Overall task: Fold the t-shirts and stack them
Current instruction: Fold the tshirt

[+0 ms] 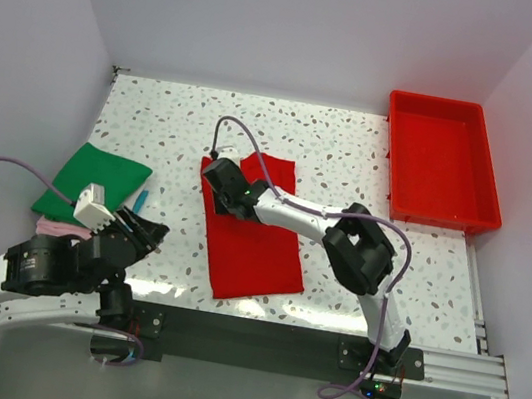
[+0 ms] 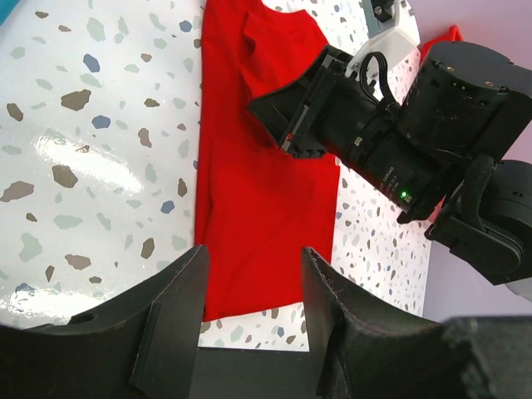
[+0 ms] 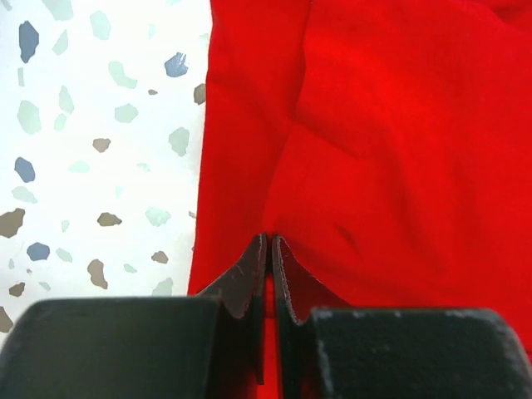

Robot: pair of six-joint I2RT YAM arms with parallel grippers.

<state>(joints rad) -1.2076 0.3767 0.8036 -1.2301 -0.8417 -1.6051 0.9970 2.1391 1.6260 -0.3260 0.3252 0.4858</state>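
Observation:
A bright red t-shirt [image 1: 251, 243] lies as a long strip in the middle of the table. It also shows in the left wrist view [image 2: 258, 183] and the right wrist view [image 3: 399, 125]. My right gripper [image 1: 219, 182] is down on the shirt's far left part and is shut on a fold of the red cloth [image 3: 270, 243]. My left gripper [image 1: 146, 232] is open and empty, high above the table's front part left of the shirt [image 2: 253, 283]. A folded green t-shirt [image 1: 95, 180] lies at the left on pale pink cloth [image 1: 57, 227].
A rigid red plastic tray [image 1: 442, 163] stands at the back right corner. A sliver of teal cloth [image 1: 141, 202] shows beside the green shirt. White walls close the table at the back and both sides. The right arm [image 1: 359, 250] reaches across the shirt.

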